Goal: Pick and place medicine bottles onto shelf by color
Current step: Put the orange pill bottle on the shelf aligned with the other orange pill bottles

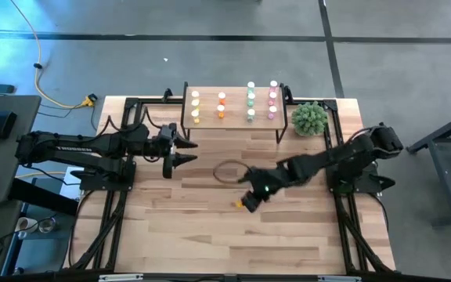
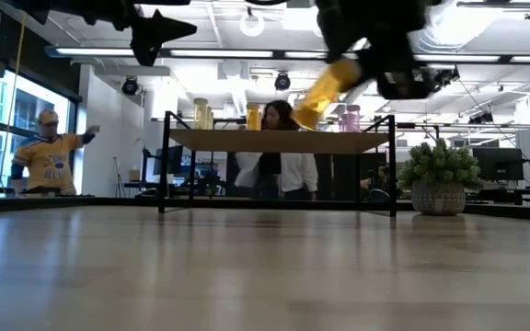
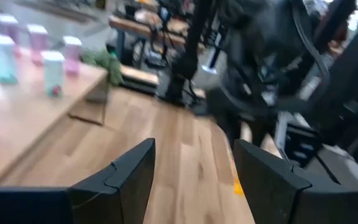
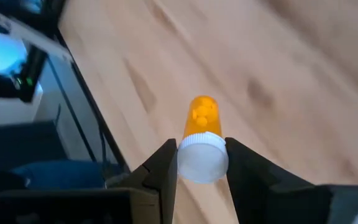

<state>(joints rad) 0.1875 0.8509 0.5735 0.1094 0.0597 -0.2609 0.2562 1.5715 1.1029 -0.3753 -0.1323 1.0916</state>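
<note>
The light-wood shelf (image 1: 233, 117) stands at the table's far edge on black legs. On it stand columns of yellow (image 1: 195, 106), orange (image 1: 221, 106), green (image 1: 250, 102) and pink (image 1: 272, 100) bottles with white caps. My right gripper (image 1: 249, 202) is near the table's middle, shut on an orange bottle (image 4: 201, 117), which also shows in the low view (image 2: 320, 94). My left gripper (image 1: 180, 153) is open and empty in front of the shelf's left end, its fingers (image 3: 132, 180) spread about halfway. My right gripper pinches the orange bottle by its white cap (image 4: 202, 160) between its two fingers, one on each side of the cap. The orange body sticks out past the fingertips. The bottle is lifted clear of the table and tilts, its bottom end lower (image 2: 306, 115).
A green plant ball (image 1: 310, 119) sits in a pot right of the shelf. A thin dark cable loop sticks out from my right arm above the table. People show in the room behind the table (image 2: 279, 152). Bare wood lies toward the near edge (image 1: 233, 243).
</note>
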